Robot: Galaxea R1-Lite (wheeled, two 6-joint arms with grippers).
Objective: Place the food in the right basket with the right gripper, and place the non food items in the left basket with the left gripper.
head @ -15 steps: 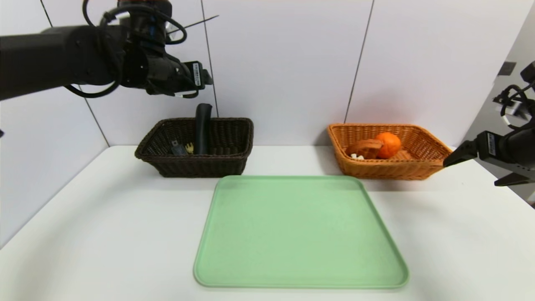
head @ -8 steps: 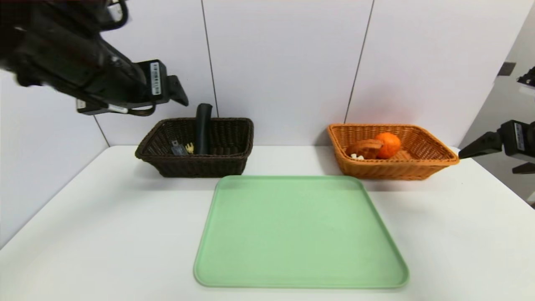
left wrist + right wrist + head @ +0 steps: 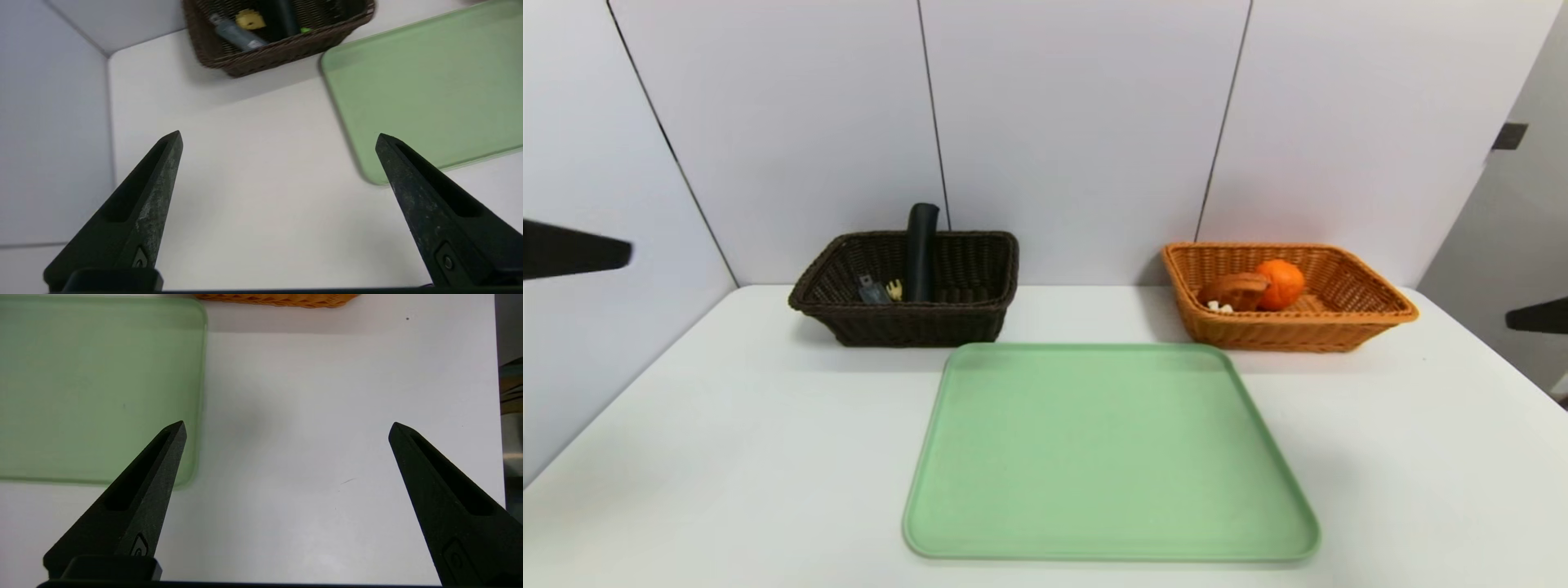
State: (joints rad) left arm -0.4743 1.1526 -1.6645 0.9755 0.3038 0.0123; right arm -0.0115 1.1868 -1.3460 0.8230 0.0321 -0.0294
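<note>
The left gripper [image 3: 278, 139] is seen spread wide at the frame's far left edge, the right gripper [image 3: 286, 428] likewise at far right

Orange [image 3: 1280, 283] in tan right basket [image 3: 1364, 324]

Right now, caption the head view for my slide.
Bare green tray between dark left basket and orange right basket, both filled.
</note>
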